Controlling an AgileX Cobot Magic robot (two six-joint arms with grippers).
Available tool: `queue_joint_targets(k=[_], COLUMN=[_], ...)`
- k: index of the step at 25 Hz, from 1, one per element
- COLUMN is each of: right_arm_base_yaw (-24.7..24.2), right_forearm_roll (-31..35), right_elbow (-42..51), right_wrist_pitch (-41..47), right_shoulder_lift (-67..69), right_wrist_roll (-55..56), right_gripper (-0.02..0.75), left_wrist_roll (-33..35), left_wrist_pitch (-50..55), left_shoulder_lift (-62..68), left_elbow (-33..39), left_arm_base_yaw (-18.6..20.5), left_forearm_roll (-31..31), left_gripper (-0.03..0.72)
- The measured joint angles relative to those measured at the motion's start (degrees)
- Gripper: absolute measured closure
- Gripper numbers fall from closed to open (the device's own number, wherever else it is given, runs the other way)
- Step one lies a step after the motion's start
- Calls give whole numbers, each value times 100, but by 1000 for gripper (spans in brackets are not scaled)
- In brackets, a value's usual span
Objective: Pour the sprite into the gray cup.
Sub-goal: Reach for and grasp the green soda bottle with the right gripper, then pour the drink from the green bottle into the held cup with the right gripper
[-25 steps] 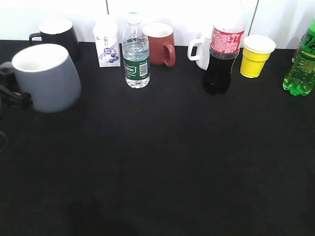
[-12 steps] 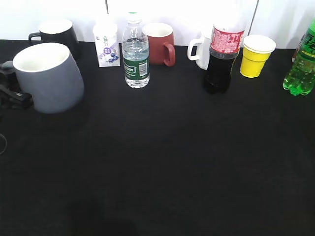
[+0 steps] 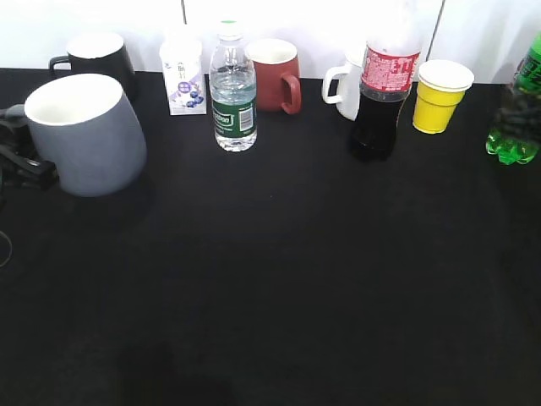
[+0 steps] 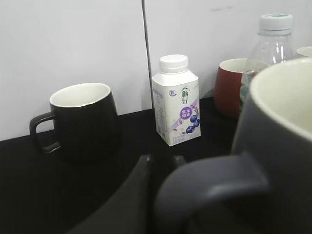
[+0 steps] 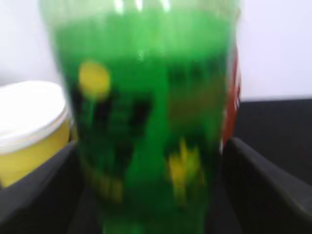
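From where I stood, the gray cup [image 3: 83, 134] was held up over the far left of the black table [image 3: 279, 279], leaning a little, its white inside showing. The left gripper [image 3: 19, 161] had its dark fingers closed on the cup's loop handle [image 4: 209, 187], which filled the foreground of the left wrist view. Behind the cup stood a black mug [image 4: 80, 119], a small white carton with blueberries on it [image 4: 176, 100], a dark red mug [image 3: 275, 74] and a clear water bottle [image 3: 232, 89]. Further along were a cola bottle [image 3: 382, 93], a white mug [image 3: 342, 87] partly hidden behind it, and a yellow paper cup [image 3: 439, 95]. The sprite [image 3: 517, 114] stood at the far right edge. In the right wrist view the right gripper [image 5: 146, 195] had a finger on either side of the blurred green bottle; I could not tell whether it was clamped yet.
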Motion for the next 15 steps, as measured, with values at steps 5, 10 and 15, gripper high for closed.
queue_joint_targets(k=[5,10,15], right_arm_base_yaw=[0,0,5], right_forearm_roll=[-24,-30,-613], right_elbow=[-682,-679,765], right_wrist_pitch=[-7,-235,-660], right_shoulder_lift=[730,838,-574], right_wrist_roll=[-30,-61,-92], right_gripper=[141,321,321], left_wrist_roll=[-5,-5,-316], left_wrist_pitch=[0,-4,-4], left_shoulder_lift=[0,0,0], left_elbow=[0,0,0], left_arm_base_yaw=[0,0,0], left_forearm_roll=[16,44,538], left_gripper=[614,614,615])
